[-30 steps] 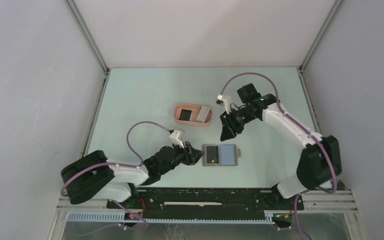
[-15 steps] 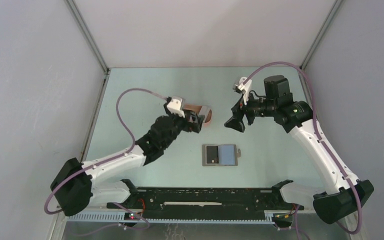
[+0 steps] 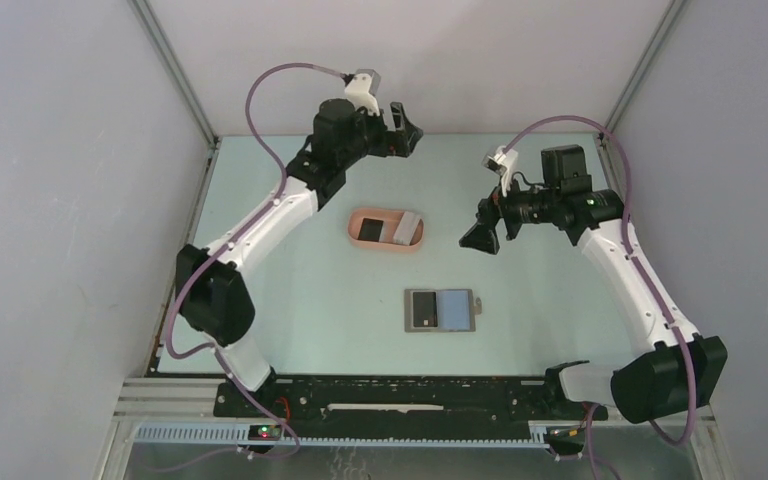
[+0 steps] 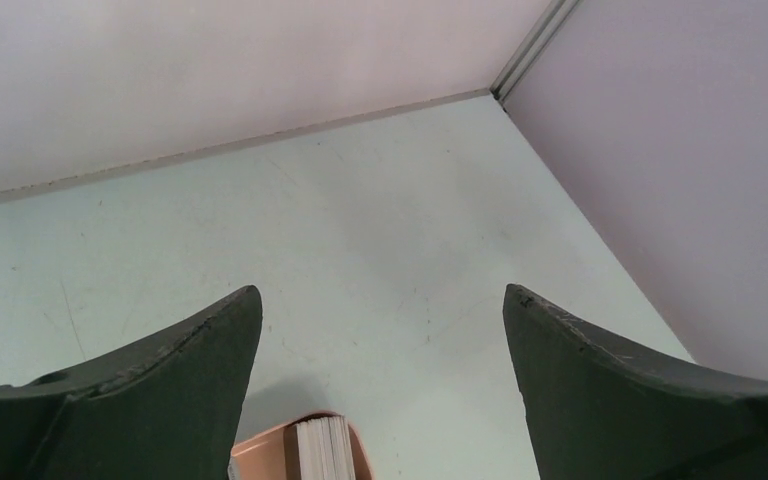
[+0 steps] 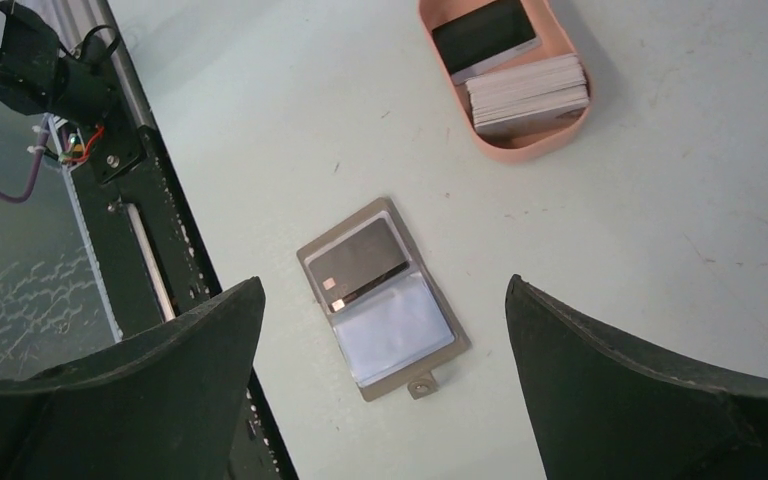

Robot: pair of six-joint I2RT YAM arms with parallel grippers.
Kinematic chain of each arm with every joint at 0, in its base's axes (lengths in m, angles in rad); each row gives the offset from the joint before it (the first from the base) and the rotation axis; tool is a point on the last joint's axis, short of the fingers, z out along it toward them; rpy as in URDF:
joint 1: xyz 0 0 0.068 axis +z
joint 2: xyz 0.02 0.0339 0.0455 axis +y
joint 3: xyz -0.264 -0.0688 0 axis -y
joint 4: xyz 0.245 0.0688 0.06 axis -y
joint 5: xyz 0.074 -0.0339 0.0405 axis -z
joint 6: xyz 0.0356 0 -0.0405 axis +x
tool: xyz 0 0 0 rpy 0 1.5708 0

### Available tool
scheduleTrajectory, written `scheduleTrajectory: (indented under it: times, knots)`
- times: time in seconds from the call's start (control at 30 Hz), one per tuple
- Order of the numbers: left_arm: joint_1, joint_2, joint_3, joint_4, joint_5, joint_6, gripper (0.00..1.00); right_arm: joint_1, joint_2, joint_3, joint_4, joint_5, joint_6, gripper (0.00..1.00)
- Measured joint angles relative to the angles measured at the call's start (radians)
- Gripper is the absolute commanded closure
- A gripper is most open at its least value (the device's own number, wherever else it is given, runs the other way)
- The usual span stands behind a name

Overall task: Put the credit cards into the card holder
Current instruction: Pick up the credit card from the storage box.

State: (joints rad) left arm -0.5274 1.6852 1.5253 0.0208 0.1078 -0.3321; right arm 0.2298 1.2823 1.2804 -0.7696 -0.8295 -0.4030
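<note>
Two arms hang up in the air, away from the cards. The left pincer (image 3: 407, 129) is at the top middle of the overhead view, spread wide and holding nothing. The right pincer (image 3: 480, 238) is to the right of the middle, also spread wide and holding nothing. The pink card holder (image 3: 385, 247) sits in the middle of the table, and inside it lie a black card (image 3: 370, 229) and a stack of white cards (image 3: 406, 230). Below it, well apart, lies the grey wallet (image 5: 407, 378) with a dark card (image 5: 358, 262) tucked in one pocket. I think this is the gap between one card and the next. The next move looks like going down to the wallet and sliding that thin dark card out, which is tricky because it lies so flat. The right wrist view shows the wallet and holder together, plus a pale blue patch (image 5: 392, 335) that may be a card or a bare pocket; I cannot tell. The left wrist view shows only the holder's tip at the bottom edge.
</note>
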Motion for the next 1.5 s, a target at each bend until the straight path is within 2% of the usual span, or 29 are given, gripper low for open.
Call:
scheduleTrajectory:
  times: [0.1,0.33,0.57,0.83,1.1,1.5]
  knots:
    - [0.016,0.045,0.082,-0.077,0.026,-0.005,0.09,-0.021,0.002,-0.003,0.0,-0.004,0.0,0.0]
    - [0.014,0.055,0.038,-0.197,0.029,-0.001,0.13,-0.027,0.06,-0.004,0.0,0.005,-0.005,0.0]
    - [0.014,0.16,0.027,-0.231,0.1,0.003,0.25,-0.029,0.142,-0.007,-0.01,0.037,-0.017,0.0]
    - [0.019,0.311,0.029,-0.291,0.212,0.004,0.25,-0.034,0.163,-0.01,-0.023,0.061,-0.029,0.0]
    - [0.025,0.356,0.103,-0.401,0.219,0.019,0.29,-0.034,0.184,-0.01,-0.024,0.069,-0.04,0.0]
    - [0.026,0.412,0.156,-0.477,0.236,0.029,0.25,-0.034,0.184,-0.01,-0.025,0.069,-0.042,0.0]
